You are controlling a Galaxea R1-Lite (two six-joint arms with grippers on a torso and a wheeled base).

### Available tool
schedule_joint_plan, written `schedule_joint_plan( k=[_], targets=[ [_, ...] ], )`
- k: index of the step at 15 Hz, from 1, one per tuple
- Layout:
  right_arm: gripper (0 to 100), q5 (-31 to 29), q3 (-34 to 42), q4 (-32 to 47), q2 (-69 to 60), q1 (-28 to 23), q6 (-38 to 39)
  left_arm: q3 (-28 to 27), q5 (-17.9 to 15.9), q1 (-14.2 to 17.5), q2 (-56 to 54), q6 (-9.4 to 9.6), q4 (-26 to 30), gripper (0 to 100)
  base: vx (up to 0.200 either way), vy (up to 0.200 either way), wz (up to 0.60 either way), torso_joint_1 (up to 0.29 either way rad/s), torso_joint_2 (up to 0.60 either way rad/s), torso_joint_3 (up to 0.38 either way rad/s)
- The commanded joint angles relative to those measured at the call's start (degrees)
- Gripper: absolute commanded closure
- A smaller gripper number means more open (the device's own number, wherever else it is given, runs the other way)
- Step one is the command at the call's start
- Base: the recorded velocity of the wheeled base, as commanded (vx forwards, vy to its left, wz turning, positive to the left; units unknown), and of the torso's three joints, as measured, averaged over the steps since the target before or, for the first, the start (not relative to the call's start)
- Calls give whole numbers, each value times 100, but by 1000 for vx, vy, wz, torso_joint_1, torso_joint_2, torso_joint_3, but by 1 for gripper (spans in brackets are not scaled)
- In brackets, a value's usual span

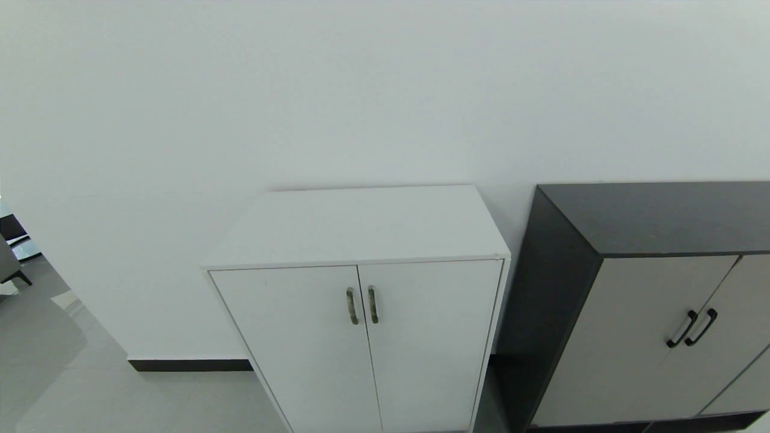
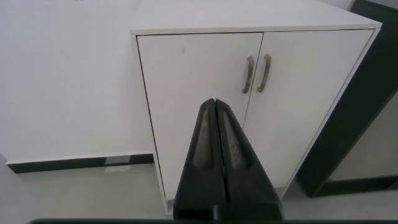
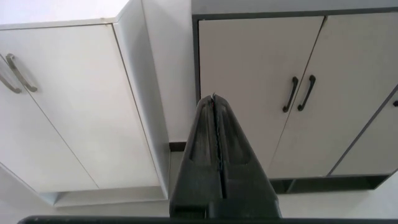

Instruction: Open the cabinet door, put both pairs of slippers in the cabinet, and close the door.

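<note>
A white two-door cabinet (image 1: 361, 288) stands against the wall, both doors closed, with two metal handles (image 1: 362, 305) side by side at the centre seam. In the left wrist view my left gripper (image 2: 215, 102) is shut and empty, held in front of the white cabinet's (image 2: 249, 93) left door, short of its handles (image 2: 257, 73). My right gripper (image 3: 214, 99) is shut and empty, level with the gap between the white cabinet (image 3: 74, 106) and the dark cabinet (image 3: 292, 87).
A black-topped cabinet (image 1: 649, 288) with grey doors and black handles (image 1: 692, 328) stands right of the white one, a narrow gap between them. Grey tiled floor (image 1: 90, 391) lies open to the left. A dark chair (image 1: 9, 258) shows at the far left edge.
</note>
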Motion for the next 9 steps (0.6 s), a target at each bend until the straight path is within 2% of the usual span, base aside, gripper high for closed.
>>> schedule_joint_plan(
  k=[1, 9],
  targets=[
    [100, -8, 0, 8, -51, 6, 19, 0, -2, 0, -1, 1, 0, 100, 0, 0, 0, 0, 0, 0],
    [100, -8, 0, 8, -51, 6, 19, 0, -2, 0, -1, 1, 0, 100, 0, 0, 0, 0, 0, 0]
  ],
)
